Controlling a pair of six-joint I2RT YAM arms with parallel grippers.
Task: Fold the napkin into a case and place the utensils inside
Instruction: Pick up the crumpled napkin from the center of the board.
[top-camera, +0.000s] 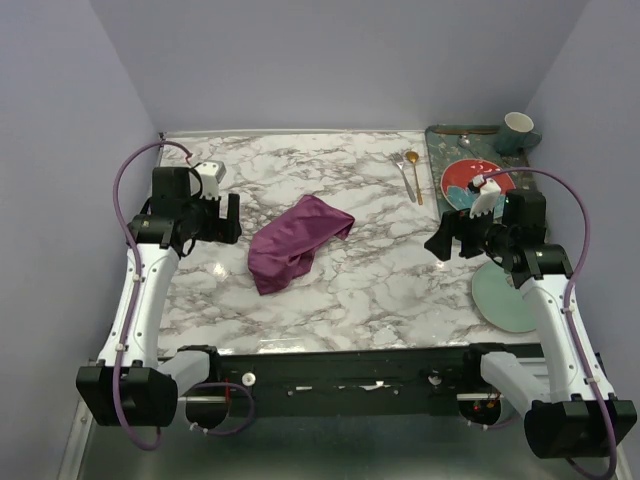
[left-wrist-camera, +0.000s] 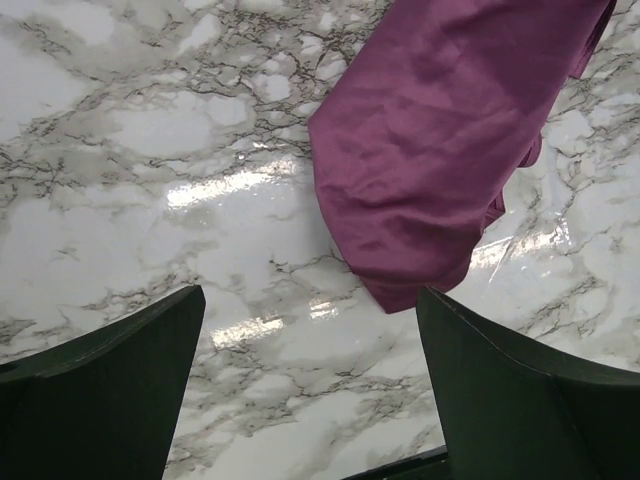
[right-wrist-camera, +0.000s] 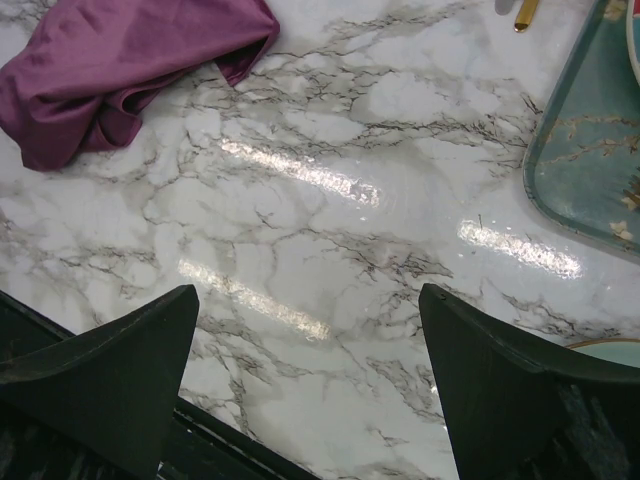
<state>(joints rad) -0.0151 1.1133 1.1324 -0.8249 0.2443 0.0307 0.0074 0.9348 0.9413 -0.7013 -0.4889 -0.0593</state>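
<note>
The plum-purple napkin (top-camera: 295, 242) lies crumpled and bunched near the middle of the marble table, also seen in the left wrist view (left-wrist-camera: 450, 140) and in the right wrist view (right-wrist-camera: 120, 70). No case shape shows. A silver fork (top-camera: 402, 171) and a gold spoon (top-camera: 414, 174) lie side by side at the back right. My left gripper (top-camera: 226, 217) hovers left of the napkin, open and empty (left-wrist-camera: 310, 300). My right gripper (top-camera: 447, 243) hovers to the right of the napkin, open and empty (right-wrist-camera: 308, 300).
A teal tray (top-camera: 440, 150) at the back right holds a red plate (top-camera: 468, 182) and a cup (top-camera: 517, 130). A pale green plate (top-camera: 505, 295) sits by the right arm. Walls close in on three sides.
</note>
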